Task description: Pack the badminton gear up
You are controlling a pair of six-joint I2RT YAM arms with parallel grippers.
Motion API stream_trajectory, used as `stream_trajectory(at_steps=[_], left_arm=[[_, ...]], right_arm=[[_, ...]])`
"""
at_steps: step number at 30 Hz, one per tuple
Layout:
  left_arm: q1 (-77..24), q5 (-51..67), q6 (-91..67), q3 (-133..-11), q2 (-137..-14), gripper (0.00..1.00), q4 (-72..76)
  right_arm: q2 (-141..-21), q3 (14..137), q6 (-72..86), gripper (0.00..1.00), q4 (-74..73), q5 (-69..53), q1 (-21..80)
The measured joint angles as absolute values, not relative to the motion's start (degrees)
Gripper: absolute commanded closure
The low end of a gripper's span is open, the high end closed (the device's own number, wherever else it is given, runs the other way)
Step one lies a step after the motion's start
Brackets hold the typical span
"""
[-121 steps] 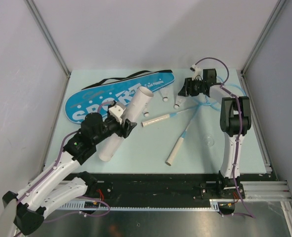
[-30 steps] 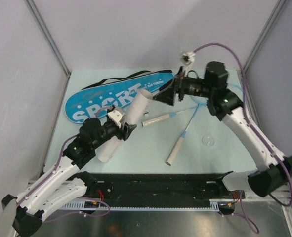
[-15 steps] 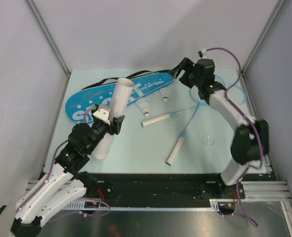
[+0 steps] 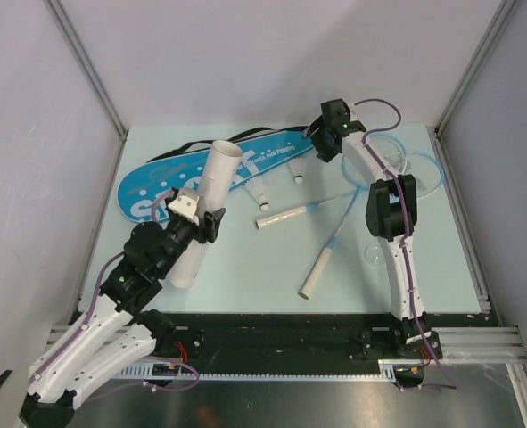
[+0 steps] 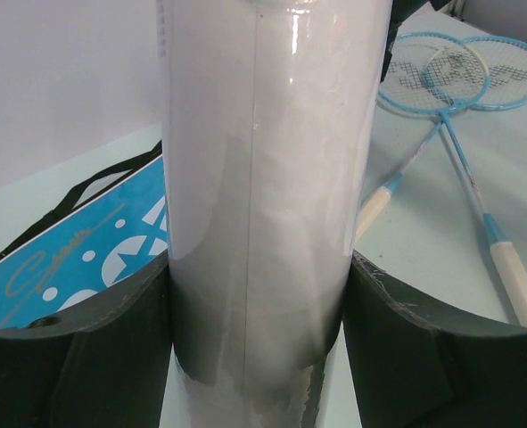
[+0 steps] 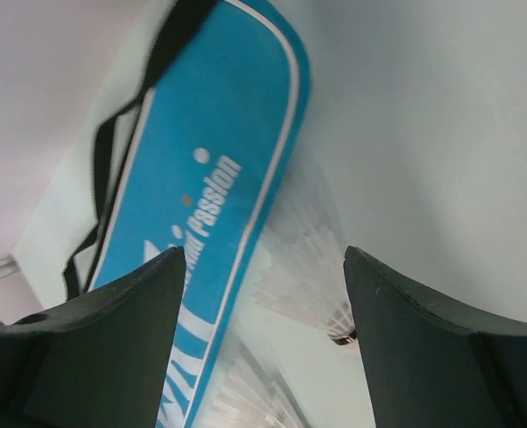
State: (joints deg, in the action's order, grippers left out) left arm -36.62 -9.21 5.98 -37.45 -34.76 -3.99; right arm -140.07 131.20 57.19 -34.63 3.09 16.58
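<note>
Tube raised steeper by L gripper, jaws clamped on it, above cover at left. R gripper swung to far side, jaws apart over shuttlecock by cover's edge; pickup likely next.

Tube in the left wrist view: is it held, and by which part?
Yes. The left hand clamps the white cardboard tube around its middle, one finger on each side.

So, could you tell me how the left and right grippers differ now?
The left gripper grips the white cardboard tube; the right gripper is open and empty, facing a shuttlecock. The left gripper is at the near left; the right gripper reaches far back. Both are black.
</note>
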Motion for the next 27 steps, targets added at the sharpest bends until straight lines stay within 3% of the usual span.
stream_trajectory(at_steps=[5, 8, 11, 15, 21, 24, 27], left_arm=[[-36.62, -8.73, 5.96, -37.45, -34.72, 0.6, -3.97], [-36.62, -8.54, 5.91, -37.45, -34.76, 0.6, -3.99], [-36.62, -8.36, 5.89, -37.45, -34.76, 0.6, -3.99], [-36.62, -8.36, 5.89, -37.45, -34.76, 0.59, -3.99], [-36.62, -8.34, 5.89, -37.45, -34.79, 0.59, -3.99], [-36.62, -8.34, 5.91, -37.45, -34.96, 0.59, -4.01], [-36.62, -8.34, 5.91, -37.45, -35.27, 0.59, -4.01]], right_arm=[[-142.02, 131.2, 58.54, 0.29, -37.67, 4.99, 17.74], [-143.26, 131.07, 58.43, 0.37, -38.19, 5.21, 18.31], [-143.61, 129.47, 58.33, 0.46, -38.04, 5.08, 18.68], [-143.61, 126.19, 57.95, 0.68, -36.32, 4.32, 18.9], [-140.55, 119.28, 57.12, 0.84, -32.67, 2.17, 18.39], [-137.69, 114.32, 56.93, 0.86, -30.98, 1.1, 17.93], [-134.02, 109.38, 56.71, 0.99, -29.91, -0.4, 17.26]])
